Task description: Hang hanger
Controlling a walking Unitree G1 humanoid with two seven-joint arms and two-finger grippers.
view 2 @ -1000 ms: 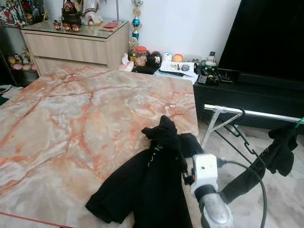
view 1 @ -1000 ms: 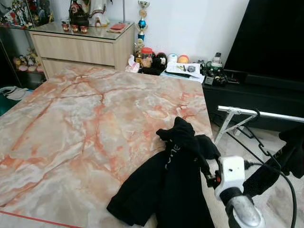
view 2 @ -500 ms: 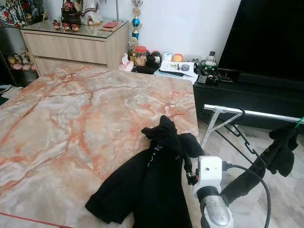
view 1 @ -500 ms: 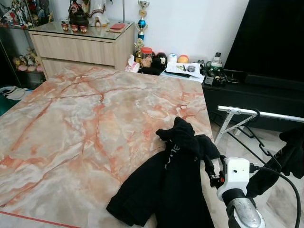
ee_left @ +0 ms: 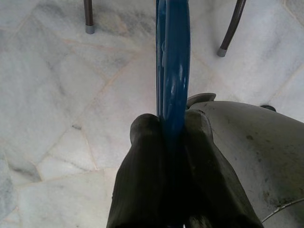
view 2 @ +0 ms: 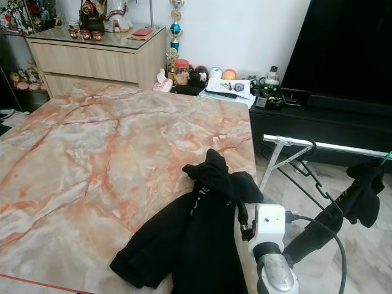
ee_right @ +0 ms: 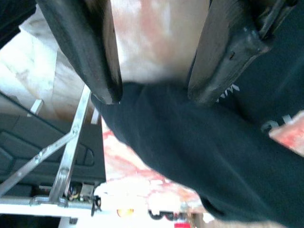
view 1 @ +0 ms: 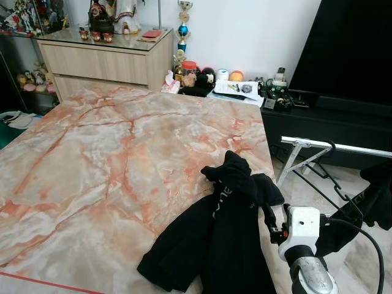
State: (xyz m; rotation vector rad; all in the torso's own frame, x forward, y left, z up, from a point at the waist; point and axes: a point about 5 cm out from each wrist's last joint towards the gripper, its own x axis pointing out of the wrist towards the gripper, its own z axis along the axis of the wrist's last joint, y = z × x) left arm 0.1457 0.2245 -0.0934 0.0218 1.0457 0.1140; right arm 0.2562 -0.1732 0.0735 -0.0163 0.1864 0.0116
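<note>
From the left eye view, a crumpled black garment with small white lettering (view 1: 214,245) lies at the near right corner of the pink-veined marble surface (view 1: 110,159), partly draped over its edge, and the right end effector (view 1: 267,214) sits at that garment's right fold, its white wrist block just below. Beyond the surface stands a silver metal drying rack rail (view 1: 343,147) with a dark wire hanger (view 1: 334,177) hooked on it and dark cloth hanging at its far end. The right eye view shows the same layout, with the rail (view 2: 331,147) well apart from the garment, so any lift should clear the surface edge before swinging right. In the left wrist view, the left end effector (ee_left: 173,137) is clamped on a blue plastic hanger (ee_left: 173,57), held edge-on above pale marble floor tiles (ee_left: 57,95); it should keep that firm pinch and hold the hanger level. In the right wrist view, the right end effector's two black fingers (ee_right: 90,52) stand wide, straddling a ridge of the black fabric (ee_right: 190,142) without pinching it. To do this well, I judge it should descend a little further, gather one fold only, then close squarely so the cloth does not slip.
</note>
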